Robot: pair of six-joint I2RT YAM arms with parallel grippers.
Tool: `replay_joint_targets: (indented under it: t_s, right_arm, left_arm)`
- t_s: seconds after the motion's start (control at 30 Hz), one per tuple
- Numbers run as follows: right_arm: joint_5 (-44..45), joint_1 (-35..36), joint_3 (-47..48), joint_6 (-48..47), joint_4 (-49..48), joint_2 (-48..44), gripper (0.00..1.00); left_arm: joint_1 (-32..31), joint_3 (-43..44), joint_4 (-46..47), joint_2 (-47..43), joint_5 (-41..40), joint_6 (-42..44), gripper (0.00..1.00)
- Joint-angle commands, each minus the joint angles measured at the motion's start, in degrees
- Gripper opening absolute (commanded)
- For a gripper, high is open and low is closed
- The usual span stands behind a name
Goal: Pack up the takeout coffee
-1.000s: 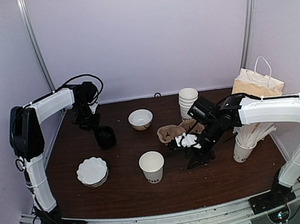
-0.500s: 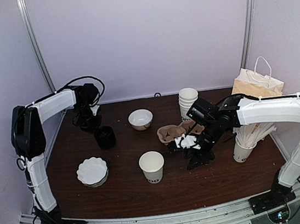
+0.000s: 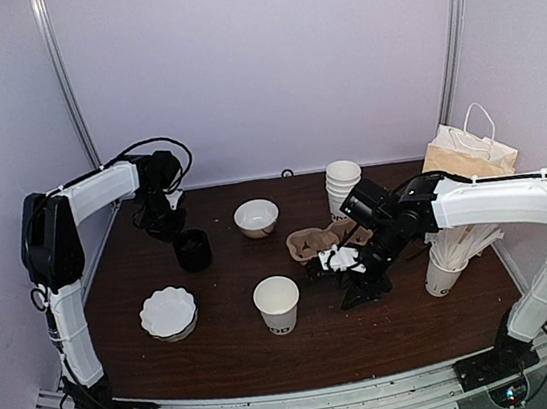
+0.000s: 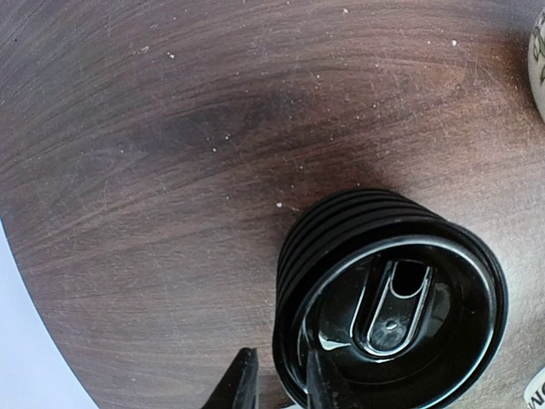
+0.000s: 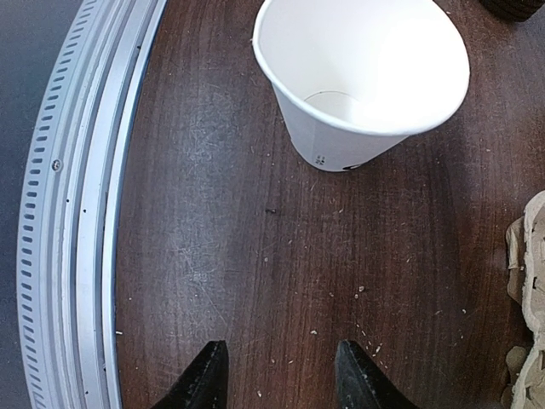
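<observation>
The takeout coffee cup (image 3: 277,303) is a single white paper cup, open and without a lid, standing at the middle front of the table. It also shows in the right wrist view (image 5: 358,77). My right gripper (image 3: 334,282) (image 5: 281,379) is open and empty, low over the table to the right of the cup and apart from it. A stack of black lids (image 3: 192,249) (image 4: 392,307) stands at the back left. My left gripper (image 3: 181,237) (image 4: 279,388) is still part open astride the rim of the top lid, one finger outside and one inside.
A white bowl (image 3: 256,217), a nested stack of white cups (image 3: 344,187) and a brown cardboard carrier (image 3: 319,242) stand behind the cup. A cup of wrapped sticks (image 3: 445,268) and a paper bag (image 3: 469,154) are at the right. A fluted white dish (image 3: 168,312) is front left.
Both arms have shifted only slightly. The cup and the lid stack have not moved.
</observation>
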State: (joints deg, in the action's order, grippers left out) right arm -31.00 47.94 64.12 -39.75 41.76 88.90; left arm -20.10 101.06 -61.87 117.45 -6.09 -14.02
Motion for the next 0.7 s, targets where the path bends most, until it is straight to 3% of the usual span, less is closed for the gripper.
replay_joint_targets:
  t_s: [0.0,0.1,0.33,0.67]
  right_arm:
    - [0.94,0.58,-0.57,-0.38,-0.01,0.48,0.47]
    - [0.95,0.58,-0.57,-0.42,0.06,0.48,0.47]
    - [1.08,0.75,-0.42,-0.41,0.19,0.69,0.47]
    - [1.03,1.01,-0.40,-0.42,0.24,0.91,0.47]
  left_arm:
    - [-0.31,1.35,-0.98,0.74,0.24,0.36,0.25]
    - [-0.30,1.38,-0.99,1.23,0.66,0.30,0.29]
    - [-0.29,2.00,-1.18,1.90,2.26,0.22,0.28]
    - [-0.32,2.90,-2.18,1.04,0.50,0.39,0.16]
